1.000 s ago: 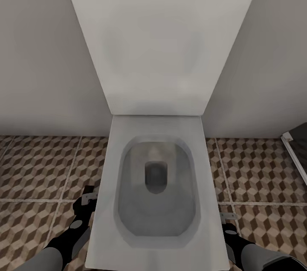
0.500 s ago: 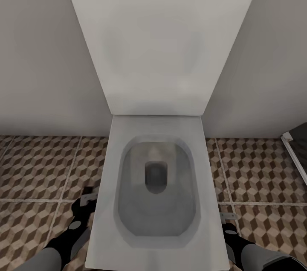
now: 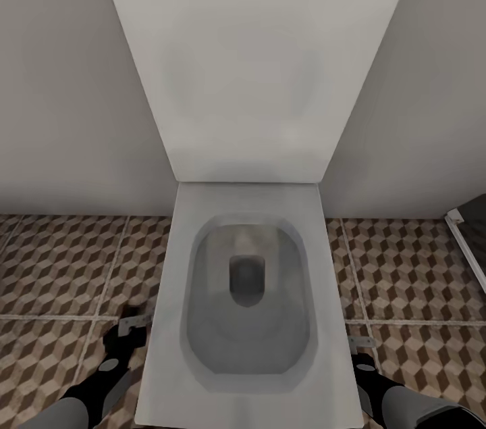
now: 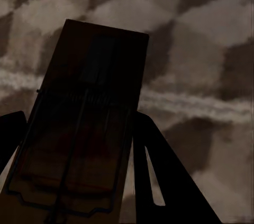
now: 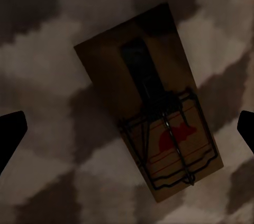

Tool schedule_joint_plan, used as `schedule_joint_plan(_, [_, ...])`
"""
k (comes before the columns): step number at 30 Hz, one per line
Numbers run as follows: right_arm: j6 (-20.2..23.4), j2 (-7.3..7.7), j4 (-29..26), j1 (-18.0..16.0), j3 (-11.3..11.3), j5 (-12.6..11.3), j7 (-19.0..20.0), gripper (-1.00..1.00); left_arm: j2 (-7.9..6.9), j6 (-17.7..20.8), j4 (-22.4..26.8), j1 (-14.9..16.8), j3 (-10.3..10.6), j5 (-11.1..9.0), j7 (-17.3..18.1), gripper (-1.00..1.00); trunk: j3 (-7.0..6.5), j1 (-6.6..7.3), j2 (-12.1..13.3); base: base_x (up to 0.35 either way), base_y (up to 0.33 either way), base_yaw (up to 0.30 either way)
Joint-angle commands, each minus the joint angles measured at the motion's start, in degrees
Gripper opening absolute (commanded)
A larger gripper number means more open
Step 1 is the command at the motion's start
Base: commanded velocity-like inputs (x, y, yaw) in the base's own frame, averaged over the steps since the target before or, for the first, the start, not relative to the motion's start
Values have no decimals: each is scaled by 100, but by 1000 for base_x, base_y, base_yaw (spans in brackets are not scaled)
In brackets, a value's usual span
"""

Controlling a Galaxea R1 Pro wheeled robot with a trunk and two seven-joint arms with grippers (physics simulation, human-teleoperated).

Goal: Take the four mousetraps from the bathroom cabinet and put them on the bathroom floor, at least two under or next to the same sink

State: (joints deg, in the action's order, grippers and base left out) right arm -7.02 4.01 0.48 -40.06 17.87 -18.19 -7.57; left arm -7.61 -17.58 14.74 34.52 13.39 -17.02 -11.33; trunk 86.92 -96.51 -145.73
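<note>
Standing square before the robot: white toilet [image 3: 246,294], seat open, cistern panel [image 3: 253,57] rising against grey walls.

Left gripper [image 3: 128,331]: low beside the toilet's left flank, over the bathroom floor [image 3: 61,267]. Its wrist view has a mousetrap [image 4: 84,128] between the dark fingers [image 4: 159,171], jaws closed on its wooden base, cube-pattern tiles beyond.

Right gripper [image 3: 361,348]: low at the toilet's right flank, fingers [image 5: 10,134] spread wide, holding nothing. Second mousetrap [image 5: 151,128] lies flat on the tiles ahead of them, between the fingertips' lines, red mouse print up.

Dark white-edged object [image 3: 469,233] on the floor, well right of that gripper.
</note>
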Motion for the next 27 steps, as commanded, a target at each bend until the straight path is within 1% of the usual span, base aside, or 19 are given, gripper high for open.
schedule_joint_plan(1, [-18, 0, 5, -2, 49, -53, -8, 100, -4, -14, -25, 3, 50, -36, 16, -100, 3, 1, -1, 0, 0, 0])
schedule_joint_plan(2, [-19, 0, 5, -2, 49, -52, -8, 100, -4, -13, -50, 3, 50, -36, 67, -100, 3, 1, -1, 0, 0, 0])
schedule_joint_plan(4, [-19, 2, 5, -2, 48, -53, -8, 100, -9, -10, -137, 3, 51, -37, 282, -100, 3, 1, -1, 0, 0, 0])
schedule_joint_plan(7, [-19, 2, 5, -2, 49, -53, -8, 100, -11, -9, -201, 3, 53, -36, 410, -100, 3, 1, -1, 0, 0, 0])
schedule_joint_plan(14, [-19, 3, 5, -2, 50, -52, -8, 100, -5, -8, -351, 3, 73, 21, 497, -100, 3, 1, -1, 0, 0, 0])
schedule_joint_plan(23, [-24, 3, 5, -2, 50, -53, -8, 100, -4, -8, -404, 3, 84, 32, 519, -100, 3, 1, -1, 0, 0, 0])
schedule_joint_plan(27, [-25, 3, 5, -2, 50, -53, -8, 100, 2, -8, -451, 3, 91, 32, 655, -100, 3, 1, -1, 0, 0, 0])
